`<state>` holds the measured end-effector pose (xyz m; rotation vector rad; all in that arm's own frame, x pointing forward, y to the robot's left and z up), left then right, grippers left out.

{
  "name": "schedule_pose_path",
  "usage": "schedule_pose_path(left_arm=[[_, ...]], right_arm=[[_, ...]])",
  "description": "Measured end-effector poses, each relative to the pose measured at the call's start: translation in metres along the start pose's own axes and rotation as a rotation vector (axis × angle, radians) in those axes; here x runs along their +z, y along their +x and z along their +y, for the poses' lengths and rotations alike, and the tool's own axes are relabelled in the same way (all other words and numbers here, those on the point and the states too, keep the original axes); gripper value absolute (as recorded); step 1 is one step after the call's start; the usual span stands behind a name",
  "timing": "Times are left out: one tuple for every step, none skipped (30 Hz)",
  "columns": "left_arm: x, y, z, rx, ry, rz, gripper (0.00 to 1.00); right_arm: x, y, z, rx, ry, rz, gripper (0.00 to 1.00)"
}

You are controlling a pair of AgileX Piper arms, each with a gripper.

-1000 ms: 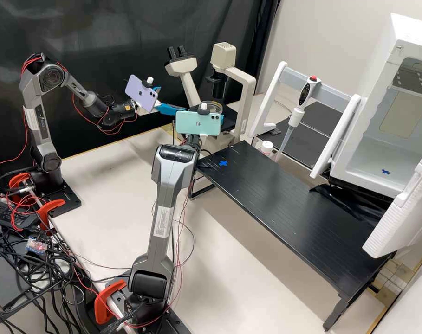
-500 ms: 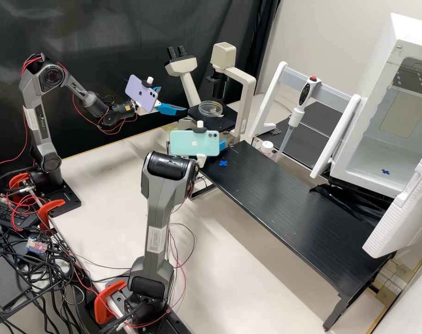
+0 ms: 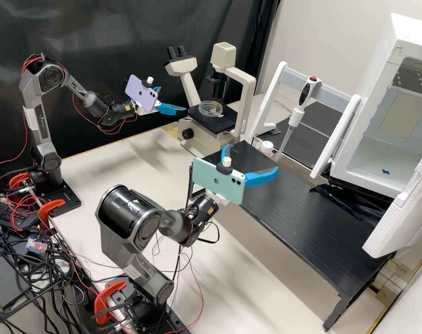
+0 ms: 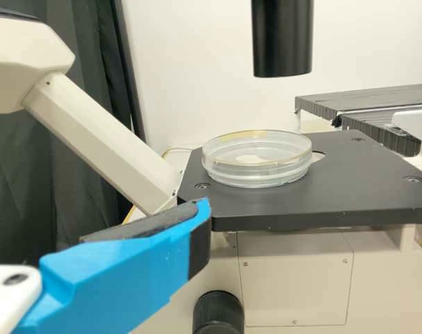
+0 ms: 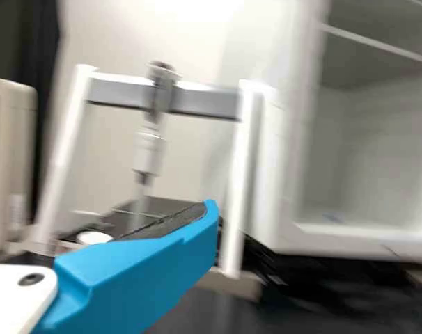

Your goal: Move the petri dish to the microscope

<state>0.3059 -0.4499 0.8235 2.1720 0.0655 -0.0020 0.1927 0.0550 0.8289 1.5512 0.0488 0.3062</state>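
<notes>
Both the left gripper (image 3: 173, 99) and right gripper (image 3: 252, 157) had fingers apart; the dish (image 4: 256, 174) sat on the stage (image 4: 364, 191), placement seemingly done, only withdrawal remaining.

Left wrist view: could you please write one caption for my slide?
A petri dish rests on the black stage of the microscope, a blue gripper finger in the foreground.

The petri dish (image 3: 211, 109), round, shallow and clear with a yellowish tint along part of its rim, lies flat on the black stage (image 4: 357, 202) of the microscope (image 3: 199, 140). The cream microscope stands upright at the far side, its twin eyepieces (image 3: 176, 52) to the left, a black tube (image 4: 282, 42) above the stage.
</notes>
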Motion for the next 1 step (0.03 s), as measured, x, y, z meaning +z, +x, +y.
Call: schedule_pose_path(left_arm=[[0.0, 0.0, 0.0, 0.0, 0.0, 0.0, 1.0]], right_arm=[[0.0029, -0.0006, 0.0014, 0.007, 0.01, -0.015, 1.0]])
